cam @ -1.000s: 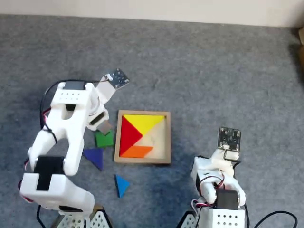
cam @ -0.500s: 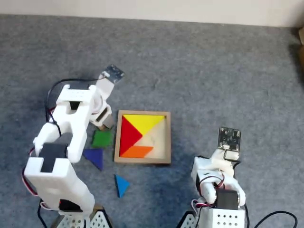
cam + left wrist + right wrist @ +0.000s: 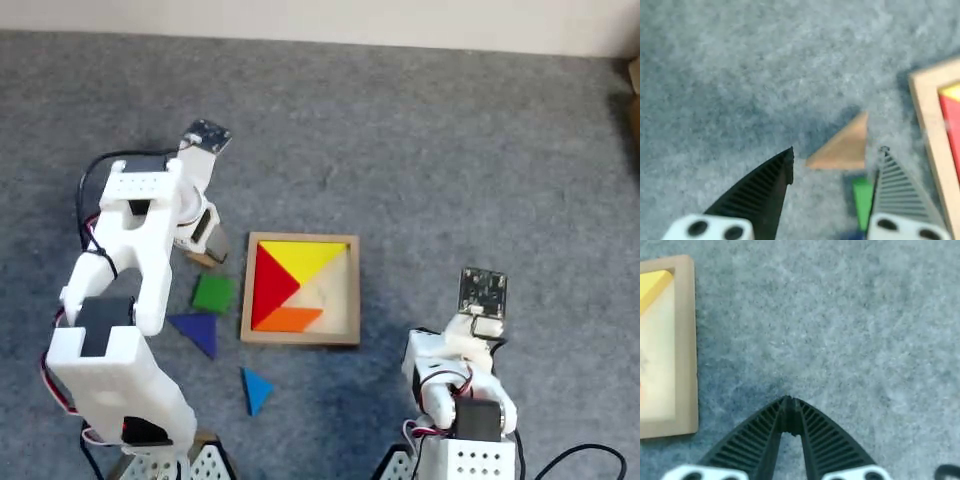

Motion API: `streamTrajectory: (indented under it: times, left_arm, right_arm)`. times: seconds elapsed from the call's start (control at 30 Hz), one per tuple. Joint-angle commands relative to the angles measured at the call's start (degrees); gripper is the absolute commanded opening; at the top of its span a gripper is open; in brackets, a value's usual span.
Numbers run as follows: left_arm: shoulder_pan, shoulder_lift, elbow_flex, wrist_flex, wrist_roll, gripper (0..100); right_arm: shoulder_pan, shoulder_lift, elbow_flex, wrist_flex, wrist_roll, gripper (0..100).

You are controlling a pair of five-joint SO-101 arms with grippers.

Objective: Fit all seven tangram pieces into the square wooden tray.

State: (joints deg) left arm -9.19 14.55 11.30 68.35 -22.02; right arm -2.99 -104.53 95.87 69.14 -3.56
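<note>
High view: the square wooden tray (image 3: 300, 239) sits on the grey counter (image 3: 450, 150), partly filled. Left wrist: the left gripper (image 3: 837, 152), wide open and empty, brackets a tan wooden triangle (image 3: 842, 148) near the tray's edge, seemingly poised to grasp. Right wrist: the right gripper (image 3: 790, 401) rests closed, empty, beside the tray.

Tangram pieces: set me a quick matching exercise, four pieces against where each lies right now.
1 red triangle
2 green square
3 tan triangle
4 light blue triangle

A outside the tray, midway along its left wall in the high view
B between the open left gripper's fingertips
C inside the tray
D lowest piece in the high view

Pairs: 1-C, 2-A, 3-B, 4-D
</note>
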Motion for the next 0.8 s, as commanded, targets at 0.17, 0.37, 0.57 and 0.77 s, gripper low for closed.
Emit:
streamTrajectory:
  times: [0.17, 0.37, 0.57, 0.77]
  left_arm:
    - [3.4, -0.9, -2.8, 6.1, -7.5, 25]
    - [6.6, -0.5, -3.0, 5.5, -8.4, 21]
    - [7.7, -0.2, -2.5, 3.1, -8.3, 21]
    - [6.0, 6.7, -4.9, 2.6, -8.4, 21]
  right_arm:
    - [0.7, -0.7, 7.2, 0.4, -0.1, 0.9]
    - [0.7, -0.7, 7.2, 0.4, -0.1, 0.9]
    - [0.7, -0.7, 7.2, 0.4, -0.1, 0.9]
    - [0.7, -0.7, 7.2, 0.4, -0.1, 0.9]
